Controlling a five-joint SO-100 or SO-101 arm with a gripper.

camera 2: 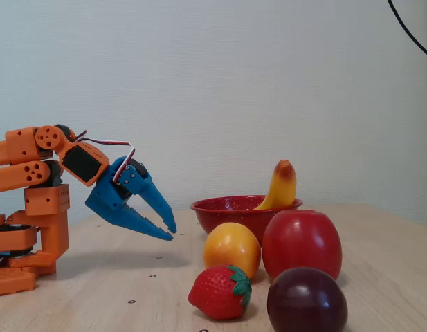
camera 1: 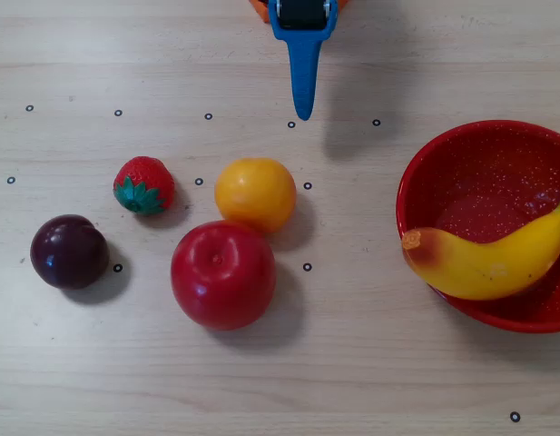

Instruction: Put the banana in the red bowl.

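One real risk: banana (camera 1: pixel 488 265) isn't fully seated. Fingers (camera 2: pixel 169 232) are slightly spread, holding nothing, hovering over bare desk (camera 1: pixel 261 381). Nearest to them is the orange (camera 1: pixel 255 193), then the apple (camera 1: pixel 223 273), both clear of the tips. Farthest is the plum; the bowl (camera 1: pixel 443 154) has the banana lying across its rim, reddish tip hanging just outside. In the fixed view that tip sticks up above the rim. Any desk bump or a fast arm swing past the bowl could probably tip it out.
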